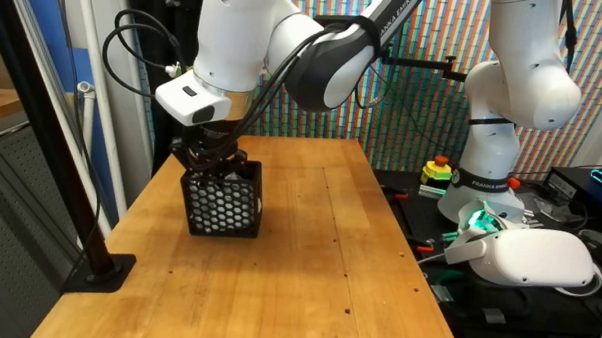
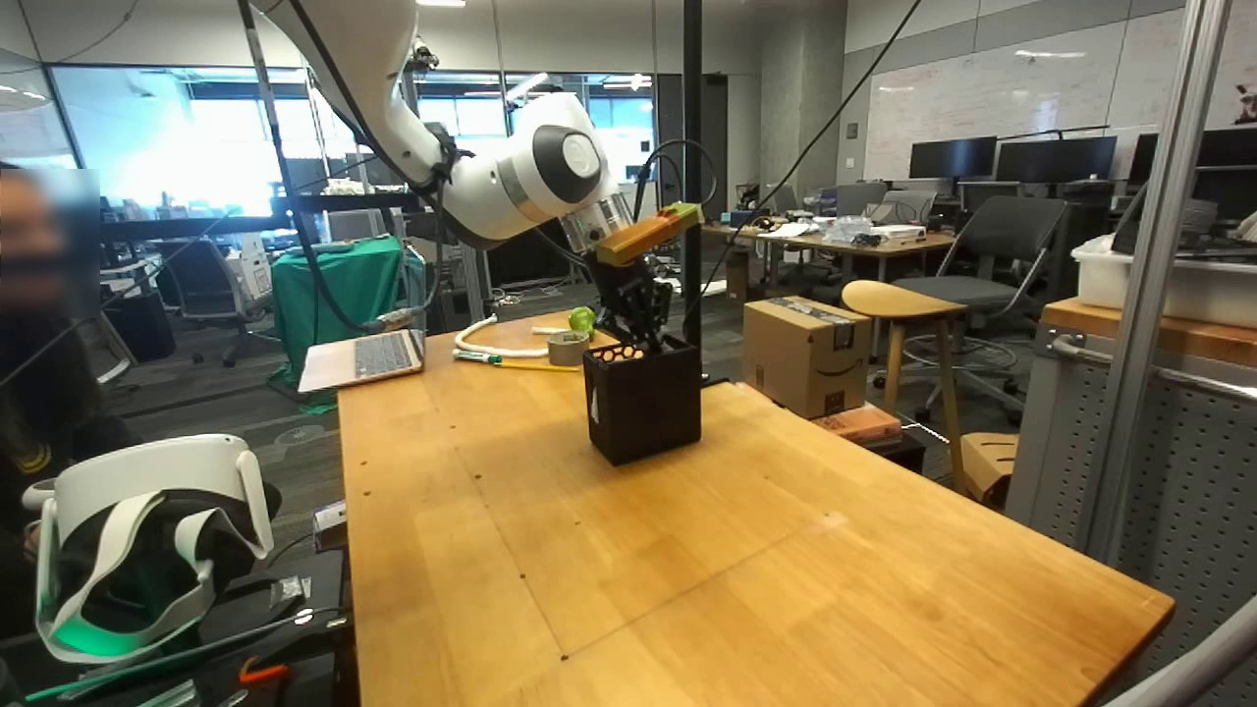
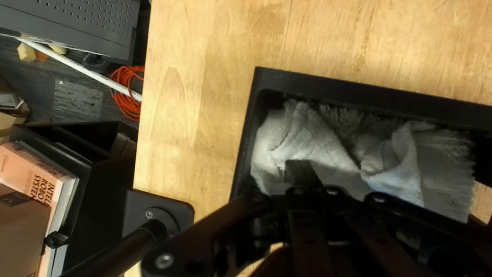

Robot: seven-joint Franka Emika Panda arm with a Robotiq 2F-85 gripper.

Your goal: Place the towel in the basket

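The towel (image 3: 311, 138), off-white and crumpled with frayed edges, lies inside the black basket (image 3: 369, 94) in the wrist view. Through the perforated wall its pale cloth also shows in an exterior view. Upright on the wooden table, the basket (image 2: 648, 407) sits below the arm in both exterior views. My gripper (image 3: 301, 165) points down into the basket, its fingertips together just over the towel or touching it; I cannot tell which. No cloth is visible between the fingers. The basket's near part is hidden behind the gripper in the wrist view.
A black post on a base plate (image 1: 100, 274) stands at the table edge near the basket. On the table (image 2: 786, 550) are a tape roll (image 2: 568, 348), a green item (image 2: 581, 320), a white cable (image 2: 471, 339) and a laptop (image 2: 363, 358).
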